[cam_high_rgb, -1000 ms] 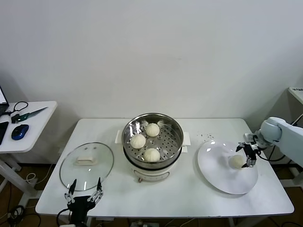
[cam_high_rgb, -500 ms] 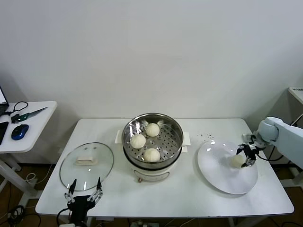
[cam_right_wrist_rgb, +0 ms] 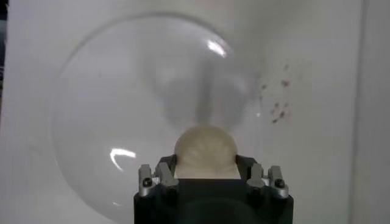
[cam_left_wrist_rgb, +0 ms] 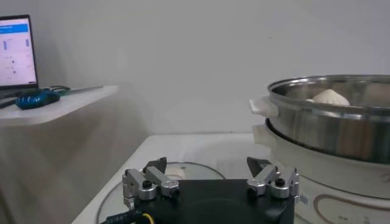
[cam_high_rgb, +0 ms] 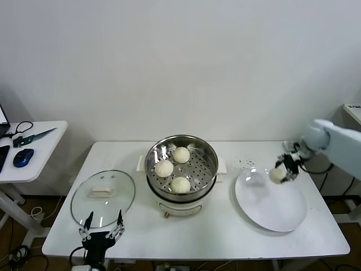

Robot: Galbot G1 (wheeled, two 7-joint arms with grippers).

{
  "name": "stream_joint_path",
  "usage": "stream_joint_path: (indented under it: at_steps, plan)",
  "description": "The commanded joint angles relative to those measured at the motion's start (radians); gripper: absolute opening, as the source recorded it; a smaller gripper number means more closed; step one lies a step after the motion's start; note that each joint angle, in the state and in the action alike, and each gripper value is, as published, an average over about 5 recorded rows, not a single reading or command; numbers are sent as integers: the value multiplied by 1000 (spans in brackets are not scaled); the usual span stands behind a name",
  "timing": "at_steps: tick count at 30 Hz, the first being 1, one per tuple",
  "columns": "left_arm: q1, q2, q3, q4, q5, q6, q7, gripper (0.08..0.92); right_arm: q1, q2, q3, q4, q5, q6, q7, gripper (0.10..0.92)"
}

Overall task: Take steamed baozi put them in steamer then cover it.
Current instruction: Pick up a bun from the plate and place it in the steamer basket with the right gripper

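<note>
The right gripper [cam_high_rgb: 280, 171] is clamped on the fourth baozi [cam_high_rgb: 276, 175], holding it in the air above the far edge of the white plate [cam_high_rgb: 276, 212], at about 12 o'clock of the plate's disc. In the right wrist view the bun [cam_right_wrist_rgb: 205, 149] sits snug between the two fingers [cam_right_wrist_rgb: 159, 175], with the plate [cam_right_wrist_rgb: 103, 122] below it bare and a few dark specks [cam_right_wrist_rgb: 277, 106] on the table [cam_right_wrist_rgb: 317, 170] just beyond its rim.

The steamer [cam_high_rgb: 181, 169] stands at the middle of the table [cam_high_rgb: 225, 237], uncovered, its perforated tray carrying three baozi [cam_high_rgb: 180, 184]: one at about 12 o'clock, one at about 9 o'clock and one at about 6 o'clock of the tray. The plate lies at 3 o'clock from the steamer, near it but not touching.

The cover [cam_high_rgb: 103, 197] lies flat on the table at about 8 o'clock from the steamer, its white handle upward. The left gripper [cam_high_rgb: 101, 231] waits at the near table edge, just at 6 o'clock of the cover, fingers spread wide and holding nothing; its wrist view shows the glass lid [cam_left_wrist_rgb: 183, 170] before it and the steamer wall [cam_left_wrist_rgb: 335, 131] beside
</note>
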Motion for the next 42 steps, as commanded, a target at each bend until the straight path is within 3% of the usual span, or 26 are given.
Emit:
stream_joint_path:
  at_steps: [1,6,11,27,42]
  plan:
    - [0,0,0,0,1,3,0,823,627,176,-361,327,417,-118,-11,662]
    - [-6,4,7,-8,-1,6,1,823,589,284,-274,404,553,-216,60,662]
    - [-10,7,9,-18,-3,9,2,823,451,368,-202,410,584,-287,154,662]
    - [2,17,-3,-28,-22,5,1,823,108,437,-115,207,352,-342,234,662]
    - [-2,19,-12,-20,-35,5,0,823,18,415,-67,164,315,-337,256,662]
